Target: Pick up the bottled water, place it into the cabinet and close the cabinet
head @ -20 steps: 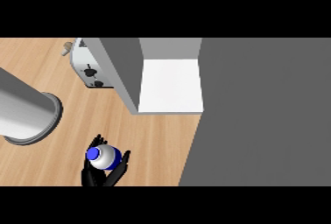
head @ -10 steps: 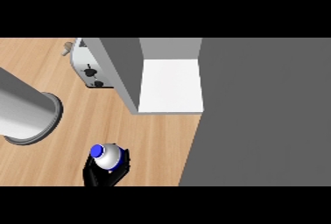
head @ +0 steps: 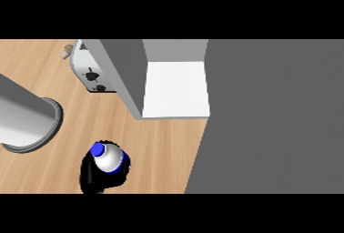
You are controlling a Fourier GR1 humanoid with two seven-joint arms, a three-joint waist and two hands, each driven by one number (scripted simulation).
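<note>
Head view, looking steeply down. The bottled water [head: 108,157], seen from above as a pale rounded shoulder with a blue cap, stands low on the wooden worktop [head: 161,150], near the view's lower edge. A black hand [head: 101,175] wraps its fingers [head: 125,165] round the bottle's body; which arm it belongs to cannot be told here, though its placement suggests the left. A grey cylindrical object stands at the left. The cabinet [head: 144,77] lies further up, with a white shelf [head: 176,88] showing inside it and a small toaster-like appliance [head: 91,73] just beside it.

Handling, as a judgement: the bottle looks stiff, smooth and fairly light, apt to slip. It is best gripped round the mid-body, below the shoulder, and kept upright.
</note>
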